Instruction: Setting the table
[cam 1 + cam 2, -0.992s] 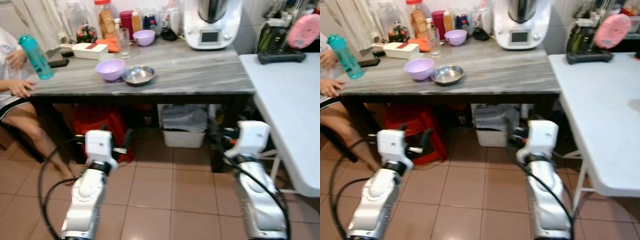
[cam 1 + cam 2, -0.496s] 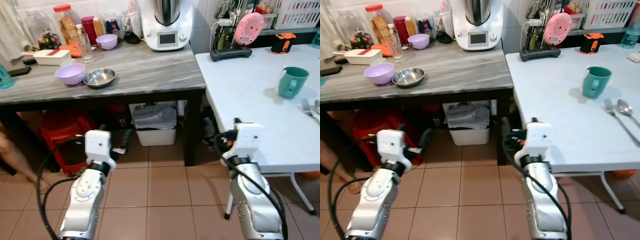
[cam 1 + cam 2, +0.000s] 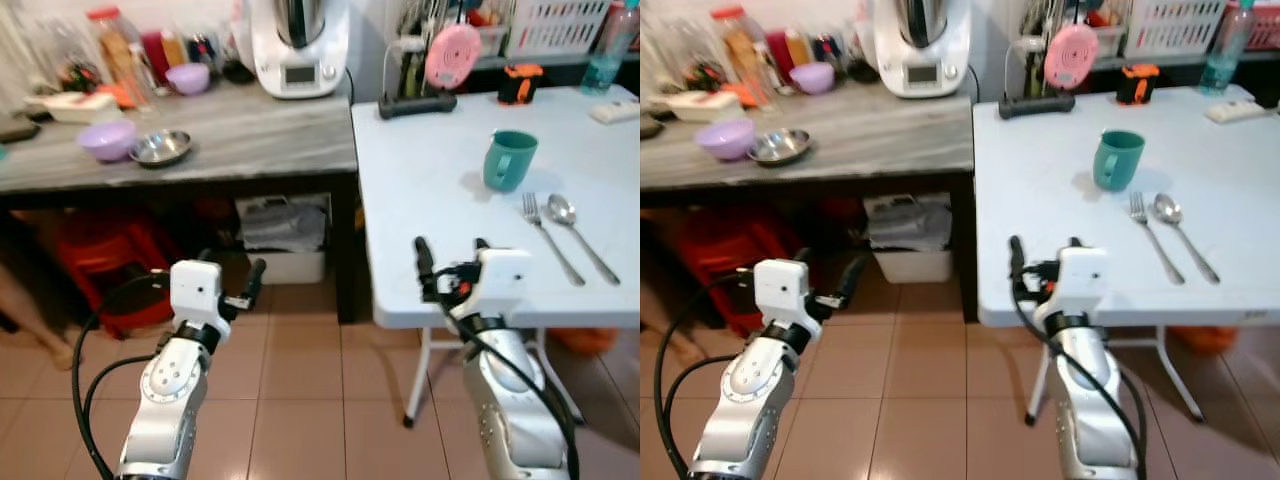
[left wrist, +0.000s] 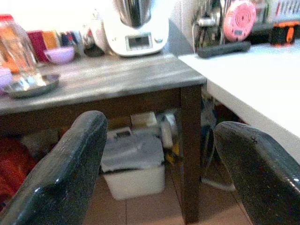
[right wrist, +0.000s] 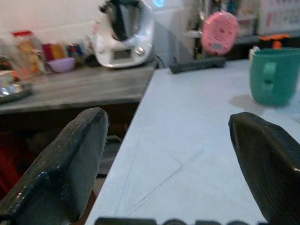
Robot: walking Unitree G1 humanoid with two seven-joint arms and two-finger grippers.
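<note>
Both grippers have their black fingers spread wide apart, and they hold nothing and touch nothing. The right gripper (image 3: pixel 448 262) is up at the near edge of the white table (image 3: pixel 440 170), just in front of it. Its silver arm reaches up from below toward the table. In the right wrist view its two fingers (image 5: pixel 61 164) stand far apart, with the table top showing between them.

The left gripper (image 3: pixel 236 283) is a little above table height, over the tiled floor (image 3: pixel 300 400), in front of the dark wooden table (image 3: pixel 220 150). Its arm also points forward, and its fingers (image 4: pixel 56 173) are spread just as wide.

On the white table stands a green cup (image 3: pixel 507 160). Near it, closer to the robot, a fork (image 3: pixel 545 232) and a spoon (image 3: pixel 575 228) lie side by side. At the back of this table are a pink round thing (image 3: pixel 452 56) and a small orange and black thing (image 3: pixel 519 82).

On the wooden table sit a purple bowl (image 3: pixel 106 139) and a shiny metal bowl (image 3: pixel 161 148), just beside each other. Behind them is a white kitchen machine (image 3: pixel 295 45). Under the table is a white bin (image 3: pixel 285 240).
</note>
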